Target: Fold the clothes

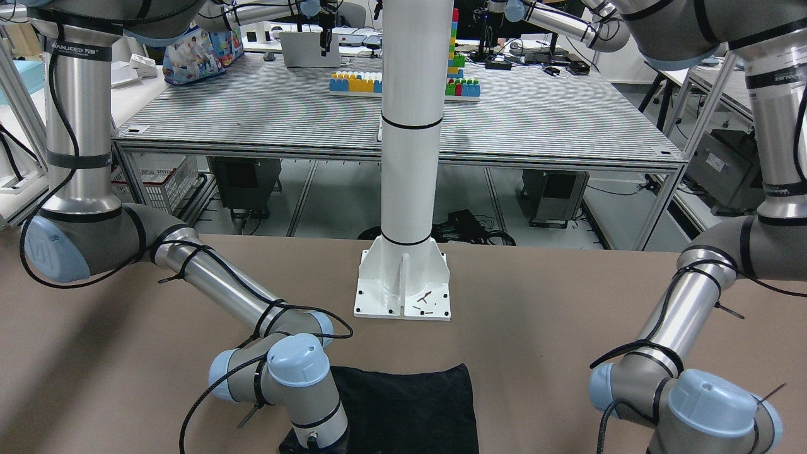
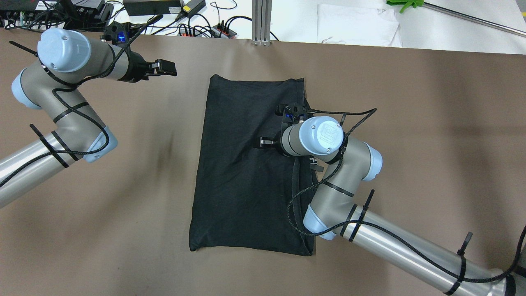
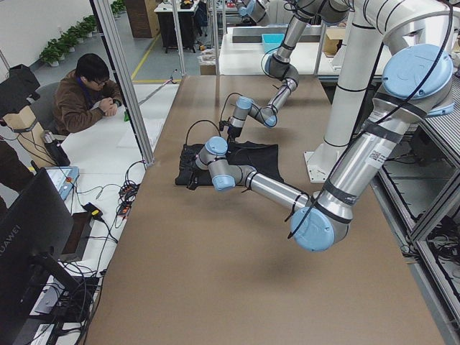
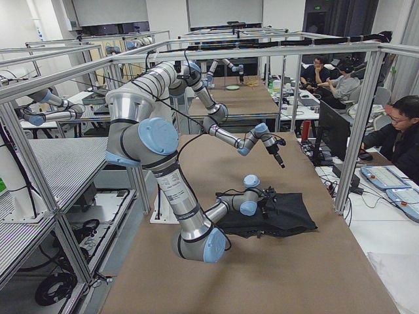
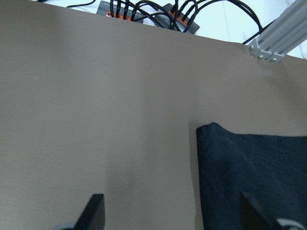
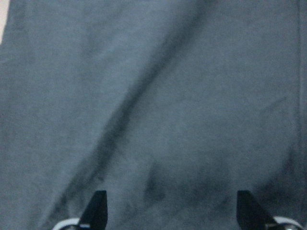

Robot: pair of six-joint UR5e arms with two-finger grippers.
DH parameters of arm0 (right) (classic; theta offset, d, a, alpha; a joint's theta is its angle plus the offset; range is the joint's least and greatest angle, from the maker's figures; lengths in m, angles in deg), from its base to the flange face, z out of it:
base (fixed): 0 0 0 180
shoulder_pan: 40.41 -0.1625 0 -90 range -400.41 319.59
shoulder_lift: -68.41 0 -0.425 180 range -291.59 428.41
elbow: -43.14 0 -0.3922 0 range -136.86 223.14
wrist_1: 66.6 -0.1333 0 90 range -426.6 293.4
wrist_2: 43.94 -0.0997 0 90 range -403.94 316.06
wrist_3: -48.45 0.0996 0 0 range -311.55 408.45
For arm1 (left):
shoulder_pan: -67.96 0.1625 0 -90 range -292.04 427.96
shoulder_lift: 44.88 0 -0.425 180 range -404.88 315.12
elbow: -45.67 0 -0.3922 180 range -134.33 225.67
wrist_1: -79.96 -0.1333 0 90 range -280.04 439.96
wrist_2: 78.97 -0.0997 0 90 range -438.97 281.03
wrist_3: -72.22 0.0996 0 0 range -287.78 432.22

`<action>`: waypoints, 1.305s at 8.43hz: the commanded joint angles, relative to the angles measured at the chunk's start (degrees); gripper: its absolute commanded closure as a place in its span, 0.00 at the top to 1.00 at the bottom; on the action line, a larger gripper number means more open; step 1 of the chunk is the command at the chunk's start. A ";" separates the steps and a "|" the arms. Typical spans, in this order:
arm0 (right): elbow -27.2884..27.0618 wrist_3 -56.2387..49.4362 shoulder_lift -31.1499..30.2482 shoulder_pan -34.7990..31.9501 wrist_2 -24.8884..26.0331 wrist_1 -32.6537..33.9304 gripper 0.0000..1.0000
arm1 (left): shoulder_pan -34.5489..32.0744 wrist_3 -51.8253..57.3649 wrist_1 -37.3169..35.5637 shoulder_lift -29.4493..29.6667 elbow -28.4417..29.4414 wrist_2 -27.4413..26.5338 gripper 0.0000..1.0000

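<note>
1. Looking down from overhead, we saw the black garment lying flat on the brown table. It was folded into a tall rectangle near mid-table, its long sides running away from the robot.
2. We noted doubled layers along its right-hand edge, where one hem sat on another. The right arm's wrist hid part of that edge.
3. The right gripper hung over the garment's right half. In its wrist view its jaws stood wide apart, and only dark cloth crossed by a slanting crease lay between them. We could not tell whether the tips touched the fabric.
4. The left gripper hung over bare table just beside the garment's far left corner, apart from the cloth. Its jaws were spread as well, with nothing between them.
5. From the front-facing camera we saw the garment lying apart from the white pillar base, on the operators' side of it.
6. A power strip with black cables sat past the table's far edge.
7. In the left side view a person sat at a white desk beyond that edge.
</note>
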 commanded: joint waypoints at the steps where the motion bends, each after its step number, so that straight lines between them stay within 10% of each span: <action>1: -4.70 0.30 -9.66 0.15 -0.69 -0.99 0.95 | -0.09 0.00 0.00 0.02 -0.03 -0.07 1.00; 7: -15.45 2.23 -14.64 -4.76 -13.05 0.67 0.94 | 0.00 0.00 -0.09 0.37 0.33 -0.33 1.00; 11: -23.35 24.69 -20.25 1.52 -9.60 -3.17 0.95 | -0.09 0.00 -0.09 -0.07 0.06 -0.42 1.00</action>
